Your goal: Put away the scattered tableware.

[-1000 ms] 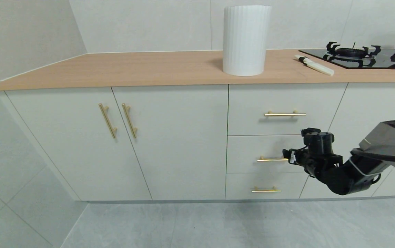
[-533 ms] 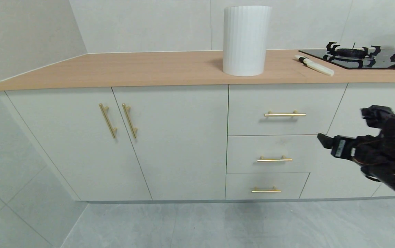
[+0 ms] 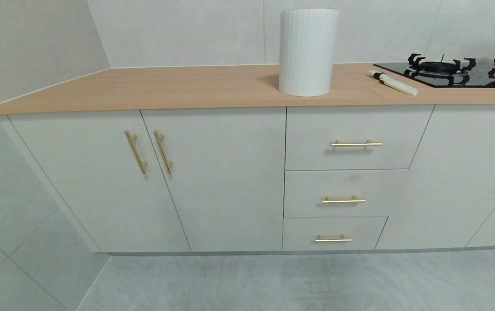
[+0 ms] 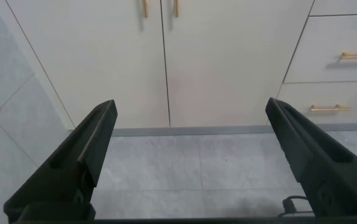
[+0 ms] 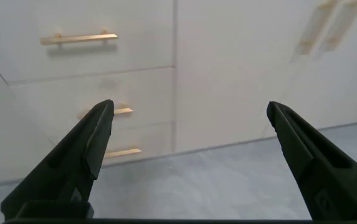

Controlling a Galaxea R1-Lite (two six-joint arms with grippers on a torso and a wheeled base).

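Left gripper (image 4: 190, 109) and right gripper (image 5: 190, 107) hung low before the cabinet, both with jaws wide apart and empty. Four doors (image 3: 100, 185), three drawers (image 3: 351, 125), one gold handle (image 3: 356, 144) each. On the counter (image 3: 165, 86) one knife (image 3: 393, 82) lay between one white canister (image 3: 306, 52) and the hob (image 3: 446, 71).

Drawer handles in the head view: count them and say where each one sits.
3, stacked to the right of the two left cabinet doors: top drawer handle, middle drawer handle, bottom drawer handle. Others may lie past the view's right edge.
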